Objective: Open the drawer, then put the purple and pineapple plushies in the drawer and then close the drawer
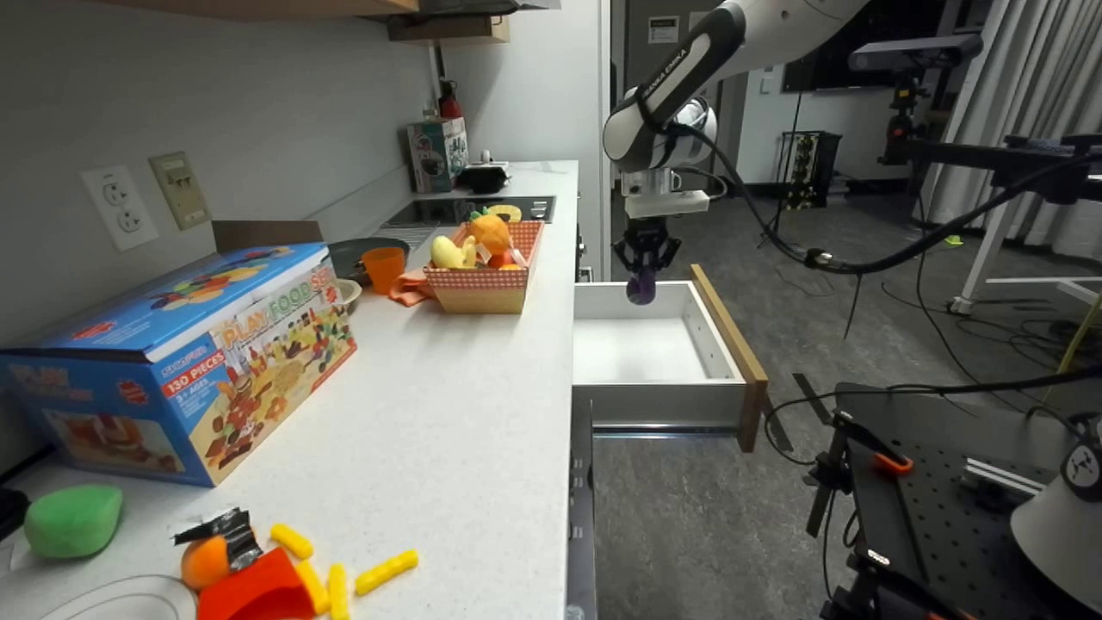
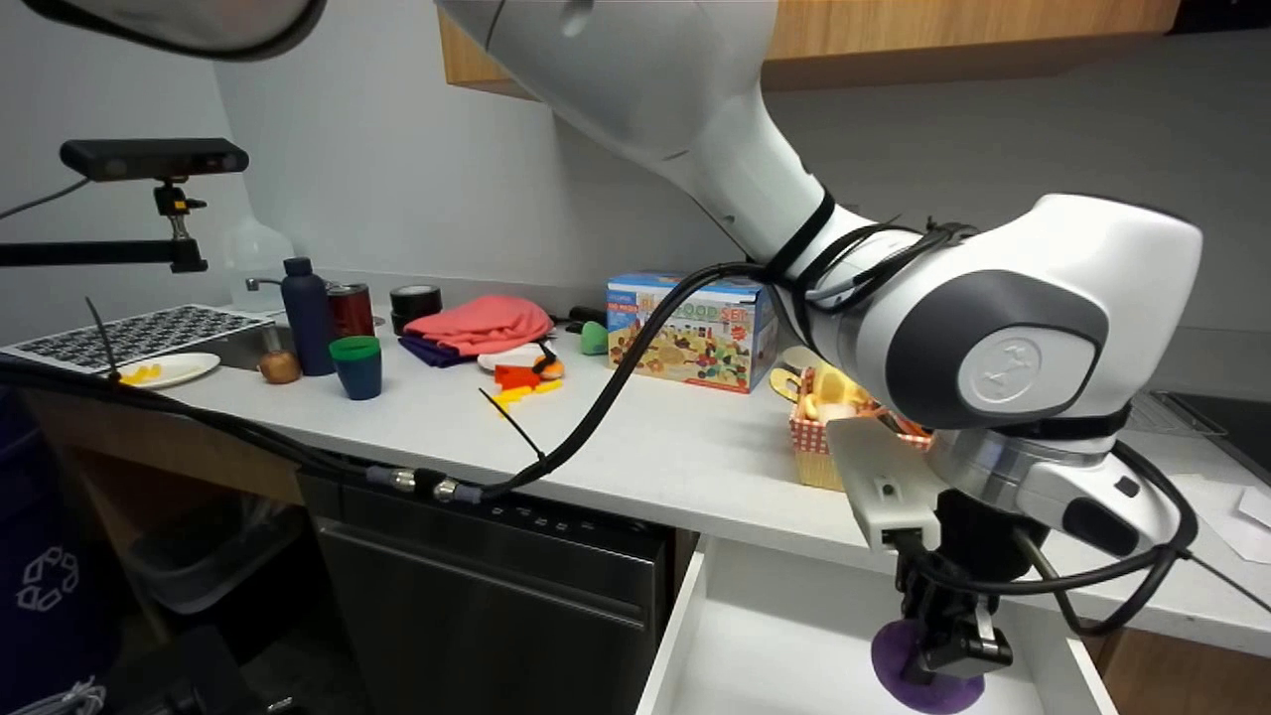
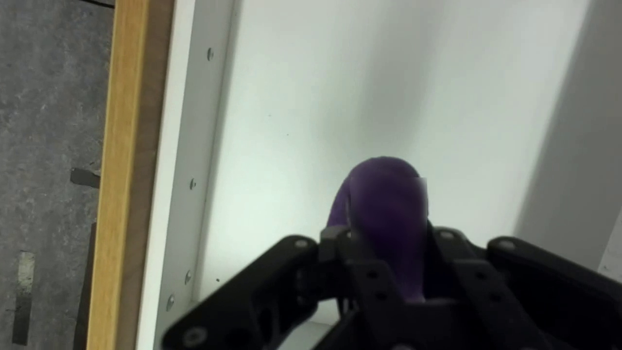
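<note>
One pale counter (image 1: pixel 456 413) runs from six towards twelve o'clock in an exterior view, flat and smooth. One white robot arm (image 1: pixel 770 34) comes in from one o'clock, slanting down to a thick rounded joint — its far end drops straight to six. Beneath stands one drawer (image 1: pixel 637 344), pulled out from the counter, smooth white inside, its wood-grained front (image 1: pixel 737 344) at three o'clock. One glossy cardboard box (image 1: pixel 198 370), printed with play food, sits well apart from it at nine o'clock.

One basket (image 1: pixel 475 301), tapered and banded in red check, stands on the counter at ten o'clock from the drawer. The toys heaped in it include one round orange piece (image 1: pixel 489 234) with a green top and one pale-yellow piece (image 1: pixel 446 252); whether either is the pineapple plushie cannot be told.

One black gripper (image 3: pixel 389 236) points down over the drawer, its two fingers clasping opposite sides of one purple plushie (image 1: pixel 640 290) — a soft, rounded shape whose domed end pokes past them in the wrist view. Whether it dips below the rim is unclear.

Nine o'clock from the basket stands one orange cup (image 1: pixel 385 267); at five o'clock from the box lie four yellow sticks (image 1: pixel 386 573), short, round-ended rods.
</note>
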